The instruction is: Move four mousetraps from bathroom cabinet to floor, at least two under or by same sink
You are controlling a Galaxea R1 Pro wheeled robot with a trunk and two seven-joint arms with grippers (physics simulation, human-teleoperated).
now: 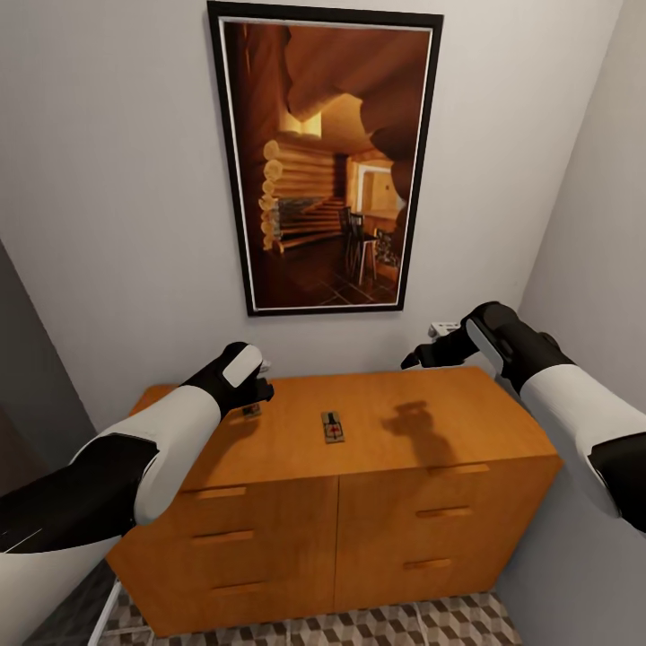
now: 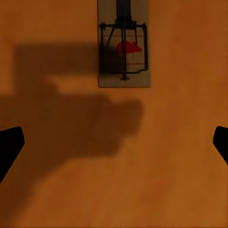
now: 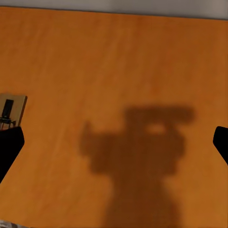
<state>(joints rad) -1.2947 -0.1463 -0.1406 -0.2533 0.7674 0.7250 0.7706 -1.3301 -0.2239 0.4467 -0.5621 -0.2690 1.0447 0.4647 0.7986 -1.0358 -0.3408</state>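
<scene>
mousetrap (image 3: 10, 110) cut by frame edge

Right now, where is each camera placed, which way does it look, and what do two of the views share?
Head view: from the head, forward and down at the cabinet under a framed picture; both arms show.
Left wrist view: above the cabinet top, looking down at a mousetrap; dark jaw tips at the edges.
Right wrist view: down at bare cabinet top; a mousetrap corner.
Shared: the orange cabinet top and a gripper's shadow.
</scene>
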